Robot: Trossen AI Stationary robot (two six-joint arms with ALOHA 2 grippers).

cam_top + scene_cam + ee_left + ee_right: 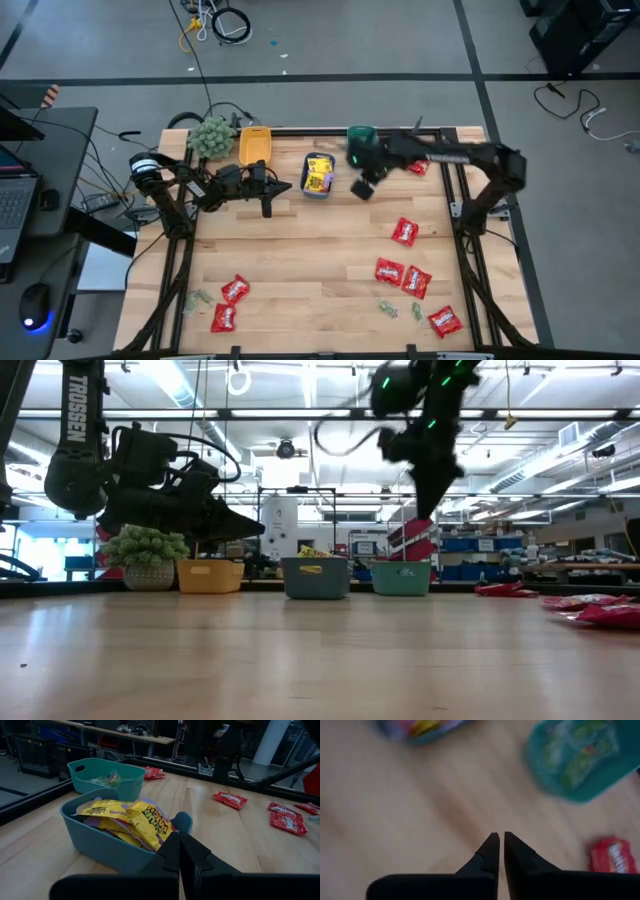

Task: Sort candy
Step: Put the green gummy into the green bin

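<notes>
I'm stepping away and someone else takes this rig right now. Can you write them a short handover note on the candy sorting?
Left gripper: shut, empty, waiting beside the blue bin.
Right gripper: shut, empty, in the air between the blue bin and the teal bin.
Done: yellow packets are in the blue bin; pale green candies are in the teal bin.
Left: red packets lie loose on the table, at right and front left, one near the teal bin; a few green candies sit at the front. The orange bin looks empty.
</notes>
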